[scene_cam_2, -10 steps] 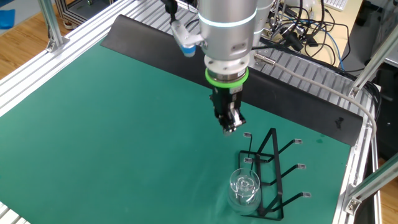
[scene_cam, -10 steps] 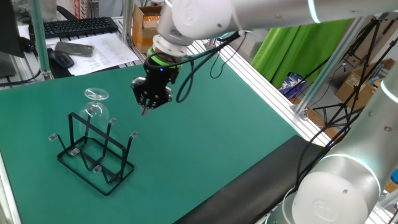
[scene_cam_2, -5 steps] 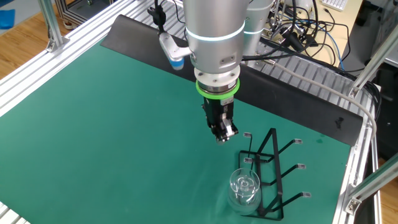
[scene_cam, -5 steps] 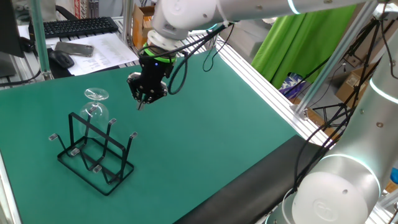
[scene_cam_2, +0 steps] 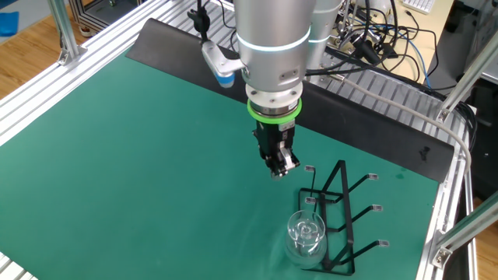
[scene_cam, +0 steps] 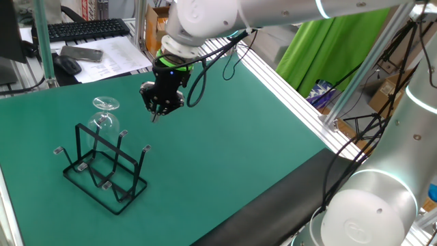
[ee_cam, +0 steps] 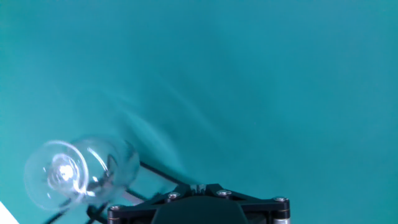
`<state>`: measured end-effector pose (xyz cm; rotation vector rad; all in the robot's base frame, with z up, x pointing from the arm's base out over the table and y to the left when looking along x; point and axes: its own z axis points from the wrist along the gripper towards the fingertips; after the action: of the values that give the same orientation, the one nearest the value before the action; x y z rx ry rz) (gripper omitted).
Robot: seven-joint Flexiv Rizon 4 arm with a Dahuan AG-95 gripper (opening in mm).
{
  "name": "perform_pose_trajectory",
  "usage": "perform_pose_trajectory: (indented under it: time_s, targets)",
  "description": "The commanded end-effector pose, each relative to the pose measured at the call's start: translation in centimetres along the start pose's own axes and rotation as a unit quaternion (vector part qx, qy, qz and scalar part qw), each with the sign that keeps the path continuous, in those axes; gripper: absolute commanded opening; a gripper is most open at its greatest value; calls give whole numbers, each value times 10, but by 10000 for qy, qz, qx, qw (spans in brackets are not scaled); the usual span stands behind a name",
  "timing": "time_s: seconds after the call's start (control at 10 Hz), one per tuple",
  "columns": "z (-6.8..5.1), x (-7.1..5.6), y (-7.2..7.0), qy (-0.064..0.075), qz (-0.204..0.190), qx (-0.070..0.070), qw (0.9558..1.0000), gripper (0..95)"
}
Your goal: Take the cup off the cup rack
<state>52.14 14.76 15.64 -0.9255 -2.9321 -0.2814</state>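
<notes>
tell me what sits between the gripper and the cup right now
Nothing. In one fixed view, only bare green mat separates the gripper from the cup, which hangs upside down on the cup rack. The other fixed view shows the same gap.

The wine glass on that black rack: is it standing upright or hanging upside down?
Upside down. The cup hangs on the cup rack with its round foot on top and bowl below.

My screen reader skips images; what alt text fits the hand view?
Looking down at a green table mat, a clear stemmed cup sits upside down at lower left on a thin black cup rack. The end effector's black body fills the bottom edge.
</notes>
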Motion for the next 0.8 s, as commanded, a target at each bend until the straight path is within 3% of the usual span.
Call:
perform_pose_trajectory:
  time_s: [0.1,0.3,0.4,0.6,0.8]
  targets:
    - [0,0,-1,-105,-157,405,9990,0]
    - [0,0,-1,-162,-213,651,9975,0]
    - [0,0,-1,-162,-308,684,9970,0]
    - [0,0,-1,-108,-791,692,9944,0]
    - [0,0,-1,-58,-854,624,9944,0]
